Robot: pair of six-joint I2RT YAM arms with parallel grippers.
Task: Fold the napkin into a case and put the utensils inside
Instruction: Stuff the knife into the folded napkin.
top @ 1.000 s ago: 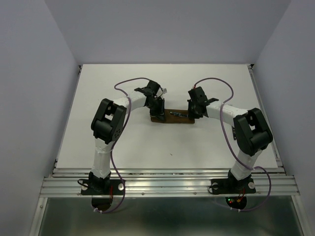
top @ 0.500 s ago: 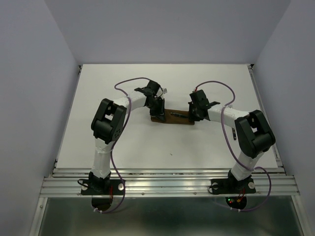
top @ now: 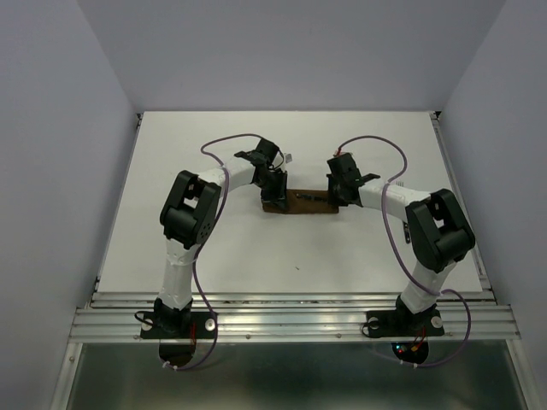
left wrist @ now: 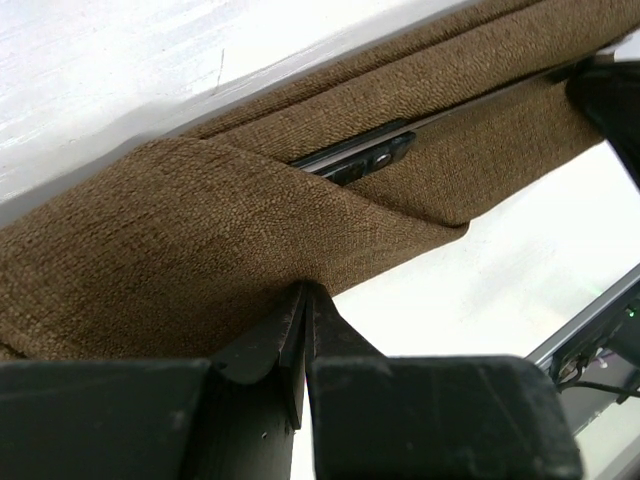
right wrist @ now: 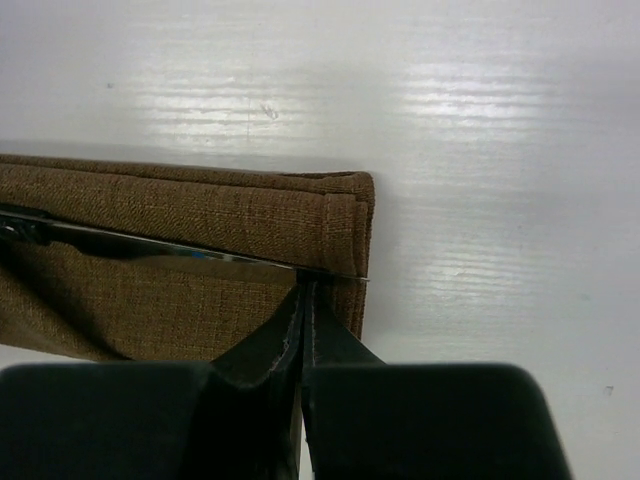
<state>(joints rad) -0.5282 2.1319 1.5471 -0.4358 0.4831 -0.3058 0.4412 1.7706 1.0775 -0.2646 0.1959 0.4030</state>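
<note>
The case (top: 301, 202) lies flat on the white table (top: 214, 248), a little above the middle of the top view. It is a long thin brown strip that runs left to right. Purple cables (top: 229, 137) loop over both arms. The arms bend in from the sides and hide both ends of the strip.

The left claw (left wrist: 305, 300) is at the left end. Its fingers are squeezed tight on a fold of the cloth, which rises to a little peak at the tips. Under that fold a utensil (left wrist: 355, 160) with a dark handle peeks out.

The right claw (right wrist: 303, 300) is at the right end. Its fingers are pressed together too, and they touch the cloth just where a thin silver blade (right wrist: 170, 252) ends. It cannot be told if they pinch anything.
</note>
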